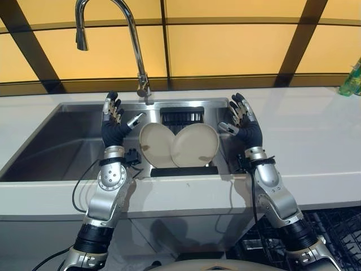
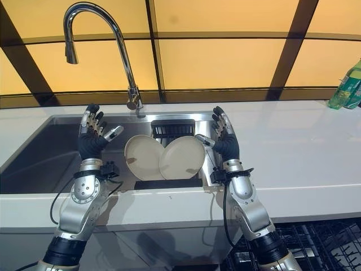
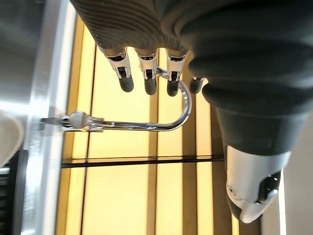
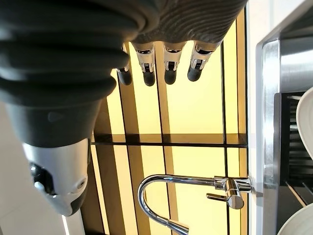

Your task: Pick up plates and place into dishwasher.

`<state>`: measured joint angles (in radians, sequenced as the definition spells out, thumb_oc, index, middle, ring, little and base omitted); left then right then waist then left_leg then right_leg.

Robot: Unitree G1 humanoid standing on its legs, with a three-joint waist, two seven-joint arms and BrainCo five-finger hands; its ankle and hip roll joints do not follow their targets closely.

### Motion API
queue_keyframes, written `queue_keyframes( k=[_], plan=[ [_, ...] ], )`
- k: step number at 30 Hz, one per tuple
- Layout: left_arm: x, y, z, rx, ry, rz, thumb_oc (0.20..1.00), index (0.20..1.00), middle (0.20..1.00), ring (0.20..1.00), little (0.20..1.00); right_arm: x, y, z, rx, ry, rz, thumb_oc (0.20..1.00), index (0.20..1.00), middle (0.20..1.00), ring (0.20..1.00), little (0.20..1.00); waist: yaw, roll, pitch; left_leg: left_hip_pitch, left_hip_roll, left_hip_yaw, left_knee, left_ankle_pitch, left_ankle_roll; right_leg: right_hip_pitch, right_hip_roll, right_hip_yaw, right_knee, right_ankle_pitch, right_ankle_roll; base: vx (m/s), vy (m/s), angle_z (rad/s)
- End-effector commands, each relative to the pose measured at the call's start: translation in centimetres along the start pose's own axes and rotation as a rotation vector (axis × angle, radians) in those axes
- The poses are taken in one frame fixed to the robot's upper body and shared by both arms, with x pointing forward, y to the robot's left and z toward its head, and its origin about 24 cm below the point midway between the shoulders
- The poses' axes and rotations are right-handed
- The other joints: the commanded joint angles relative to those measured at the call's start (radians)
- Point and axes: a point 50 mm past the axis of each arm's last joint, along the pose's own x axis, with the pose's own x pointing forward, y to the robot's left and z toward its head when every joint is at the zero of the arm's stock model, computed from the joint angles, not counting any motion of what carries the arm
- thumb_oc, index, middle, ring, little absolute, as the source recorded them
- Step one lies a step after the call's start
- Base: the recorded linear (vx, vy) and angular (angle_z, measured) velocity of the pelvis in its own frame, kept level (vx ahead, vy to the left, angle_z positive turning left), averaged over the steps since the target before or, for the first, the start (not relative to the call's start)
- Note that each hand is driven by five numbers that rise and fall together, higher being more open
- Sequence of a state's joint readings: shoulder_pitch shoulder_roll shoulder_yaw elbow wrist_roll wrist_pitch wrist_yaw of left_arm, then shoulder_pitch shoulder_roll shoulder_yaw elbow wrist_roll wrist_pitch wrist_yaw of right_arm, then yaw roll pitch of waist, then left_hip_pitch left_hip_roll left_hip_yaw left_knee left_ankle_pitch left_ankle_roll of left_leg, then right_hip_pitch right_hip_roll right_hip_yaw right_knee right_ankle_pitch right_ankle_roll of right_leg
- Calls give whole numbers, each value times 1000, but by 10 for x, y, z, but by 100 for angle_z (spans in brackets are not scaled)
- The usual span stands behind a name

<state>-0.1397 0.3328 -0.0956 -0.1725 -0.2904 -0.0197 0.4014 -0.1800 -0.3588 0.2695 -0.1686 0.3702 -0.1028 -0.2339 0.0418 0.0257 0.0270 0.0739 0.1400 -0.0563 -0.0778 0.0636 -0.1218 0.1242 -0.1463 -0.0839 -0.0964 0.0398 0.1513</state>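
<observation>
Two cream plates stand on edge in the steel sink [image 1: 67, 141], leaning against each other: the left plate [image 1: 153, 145] partly behind the right plate [image 1: 196, 145]. A black rack [image 1: 181, 116] sits behind them. My left hand [image 1: 114, 125] is raised just left of the plates, fingers straight and spread, palm toward them, touching nothing. My right hand [image 1: 246, 124] is raised just right of them in the same open pose. In the left wrist view the fingers [image 3: 146, 78] point at the faucet; the right wrist view fingers [image 4: 166, 68] are straight too.
A tall curved chrome faucet [image 1: 132, 39] rises behind the sink. White counter [image 1: 316, 130] runs to the right, with a green bottle [image 1: 352, 79] at its far right. The wire dishwasher rack [image 1: 338, 237] lies below the counter at lower right.
</observation>
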Motion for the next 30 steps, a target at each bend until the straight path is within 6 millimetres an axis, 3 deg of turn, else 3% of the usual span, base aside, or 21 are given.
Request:
queue_keyframes(
  k=[1, 5, 9, 14, 22, 30],
  plan=[
    [19, 6, 15, 10, -51, -3, 1000, 1000, 1000, 1000, 1000, 17, 2, 42, 34, -208, 26, 1000, 1000, 1000, 1000, 1000, 4, -45, -3, -40, -80, -21, 171, -41, 46, -6, 86, 40, 9, 16, -122, 21, -46, -7],
    [15, 7, -2, 4, 53, -23, 1000, 1000, 1000, 1000, 1000, 21, 4, 40, 33, -211, 28, 1000, 1000, 1000, 1000, 1000, 13, -44, 27, -61, -119, -66, 183, -57, 74, -8, 83, 61, 13, 32, -125, 22, 45, -9],
    [17, 5, -11, 57, 114, -41, 1000, 1000, 1000, 1000, 1000, 22, 6, 41, 30, -207, 37, 1000, 1000, 1000, 1000, 1000, -11, -34, 16, -30, -114, -51, 106, -31, 79, -20, 77, 78, 10, 37, -116, 31, 159, -18],
    [27, 19, -14, 221, 118, -6, 1000, 1000, 1000, 1000, 1000, 21, 1, 39, 31, -181, 52, 1000, 1000, 1000, 1000, 1000, -39, -18, -5, 11, -109, -19, 31, -21, 78, -29, 61, 87, 9, 35, -95, 67, 147, -11],
    [50, 68, 7, 494, 18, 135, 1000, 1000, 1000, 1000, 1000, 22, -3, 38, 23, -167, 54, 1000, 1000, 1000, 1000, 1000, -47, -7, -22, 34, -119, 6, -1, -26, 96, -37, 52, 97, 9, 40, -81, 33, 69, -8],
    [65, 112, 48, 536, -109, 279, 1000, 1000, 1000, 1000, 1000, 21, -5, 38, 15, -153, 71, 1000, 1000, 1000, 1000, 1000, -43, 9, -32, 30, -122, 7, -9, -28, 102, -43, 44, 97, 9, 39, -74, 9, 27, -1]
  ],
)
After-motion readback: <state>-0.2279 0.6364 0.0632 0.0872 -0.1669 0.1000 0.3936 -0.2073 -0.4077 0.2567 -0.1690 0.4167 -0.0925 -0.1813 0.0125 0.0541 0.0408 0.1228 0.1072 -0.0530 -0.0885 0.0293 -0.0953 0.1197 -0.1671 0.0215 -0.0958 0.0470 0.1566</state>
